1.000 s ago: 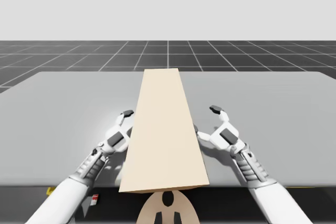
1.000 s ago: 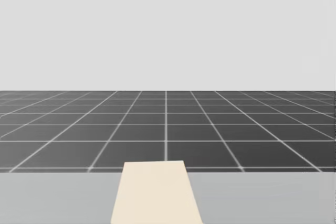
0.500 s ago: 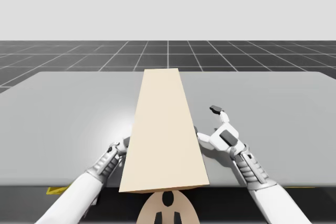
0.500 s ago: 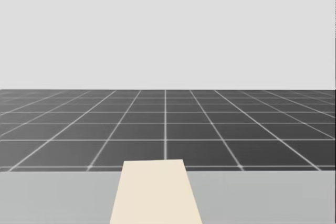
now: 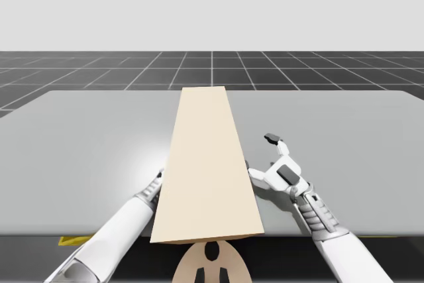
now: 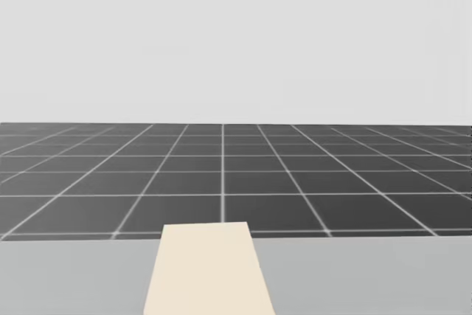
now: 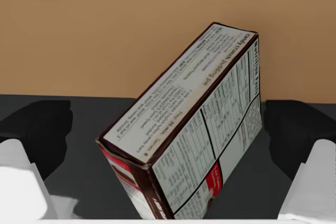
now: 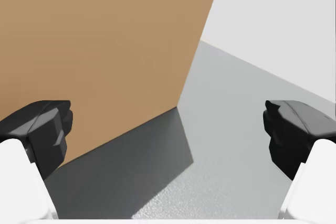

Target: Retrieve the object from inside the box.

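Have the left claw (image 7: 168, 129) spread wide inside the tan box (image 7: 105, 24), black pads (image 7: 39, 129) well apart and clamped on nothing. Find the dark-brown and white carton (image 7: 210, 103) lying tilted between those pads on the shadowed floor of the box, one corner pointing at the tan wall ahead. Note a plain gap beside one pad and the carton's opposite edge just beside the other; cannot tell about contact there. From the high camera, see the left arm (image 5: 122, 223) coming in at the lower left and meeting the left side of the tan box (image 5: 209, 164) at the wrist. Have the right claw (image 5: 260, 154) apart as well, gripping nothing, low over the table (image 5: 86, 137) just beside the box's right side, one finger close to the wall and the other raised away from it. Along the right wrist, look past wide-set pads to the tan wall ahead on one side, with its dark shadow on the grey table between the fingers. From the head, catch the far end of the tan box (image 6: 210, 271) on the table, with the dark gridded floor (image 6: 221, 182) beyond.
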Tool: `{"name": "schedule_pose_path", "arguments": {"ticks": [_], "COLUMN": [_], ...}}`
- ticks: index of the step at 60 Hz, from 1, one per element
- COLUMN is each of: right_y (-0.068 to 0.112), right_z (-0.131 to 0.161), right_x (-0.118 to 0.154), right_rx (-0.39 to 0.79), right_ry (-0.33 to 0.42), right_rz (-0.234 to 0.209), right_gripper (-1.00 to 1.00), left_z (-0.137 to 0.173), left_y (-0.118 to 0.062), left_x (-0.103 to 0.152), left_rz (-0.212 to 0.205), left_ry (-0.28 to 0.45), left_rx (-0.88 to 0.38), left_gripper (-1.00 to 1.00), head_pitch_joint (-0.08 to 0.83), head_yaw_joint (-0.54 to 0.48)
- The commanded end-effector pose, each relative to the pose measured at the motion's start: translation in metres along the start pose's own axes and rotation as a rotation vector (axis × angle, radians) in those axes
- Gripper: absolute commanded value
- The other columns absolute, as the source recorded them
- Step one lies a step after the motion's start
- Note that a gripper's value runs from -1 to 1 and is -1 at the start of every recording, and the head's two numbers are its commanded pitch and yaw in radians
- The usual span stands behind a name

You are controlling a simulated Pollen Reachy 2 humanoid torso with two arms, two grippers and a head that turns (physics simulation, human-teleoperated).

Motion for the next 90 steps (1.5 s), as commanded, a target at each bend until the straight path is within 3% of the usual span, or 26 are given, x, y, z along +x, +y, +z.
{"name": "schedule_pose_path", "arguments": {"ticks": [1, 4, 5, 6, 7, 8, 10, 25, 34, 46, 63, 84, 90], "right_y": [-0.001, -0.001, -0.001, -0.001, -0.001, -0.001, -0.001, -0.001, -0.001, -0.003, -0.008, -0.013, -0.017], "right_z": [0.0, 0.0, 0.0, 0.0, 0.0, 0.0, 0.0, 0.0, 0.001, 0.001, 0.003, 0.009, 0.012], "right_x": [-0.001, -0.001, -0.001, -0.001, -0.001, -0.001, -0.001, -0.001, -0.001, 0.0, 0.002, 0.002, 0.001], "right_rx": [-0.002, -0.003, -0.004, -0.005, -0.005, -0.005, -0.005, -0.012, -0.015, -0.022, -0.025, -0.029, -0.039], "right_ry": [0.002, 0.003, 0.003, 0.003, 0.003, 0.003, 0.003, 0.005, 0.004, -0.002, -0.011, -0.013, -0.015], "right_rz": [0.007, 0.008, 0.008, 0.008, 0.007, 0.007, 0.007, 0.007, 0.006, 0.007, 0.003, 0.009, 0.006], "right_gripper": [-1.0, -1.0, -1.0, -1.0, -1.0, -1.0, -1.0, -1.0, -1.0, -1.0, -1.0, -1.0, -1.0], "left_z": [-0.02, -0.022, -0.023, -0.023, -0.024, -0.024, -0.024, -0.011, 0.013, 0.081, 0.162, 0.242, 0.256], "left_y": [-0.01, -0.012, -0.013, -0.014, -0.015, -0.015, -0.017, -0.02, -0.012, 0.008, 0.014, 0.026, 0.037], "left_x": [-0.008, -0.008, -0.009, -0.009, -0.011, -0.011, -0.012, -0.021, -0.014, -0.007, -0.004, -0.007, 0.002], "left_rz": [0.029, 0.041, 0.043, 0.041, 0.051, 0.051, 0.053, 0.071, 0.058, 0.053, 0.055, 0.073, 0.049], "left_ry": [0.013, 0.011, 0.012, 0.011, 0.017, 0.018, 0.023, 0.059, 0.044, 0.019, -0.021, -0.043, -0.053], "left_rx": [-0.084, -0.097, -0.105, -0.108, -0.121, -0.123, -0.128, -0.142, -0.08, 0.074, 0.248, 0.463, 0.524], "left_gripper": [-1.0, -0.97, -0.77, -0.44, 0.45, 0.94, 0.99, 1.0, 1.0, 1.0, 1.0, 1.0, 1.0], "head_pitch_joint": [0.019, 0.02, 0.021, 0.021, 0.021, 0.021, 0.022, 0.022, 0.025, 0.021, 0.018, 0.012, 0.011], "head_yaw_joint": [-0.05, -0.05, -0.05, -0.05, -0.05, -0.05, -0.05, -0.05, -0.04, -0.04, -0.04, -0.04, -0.04]}}
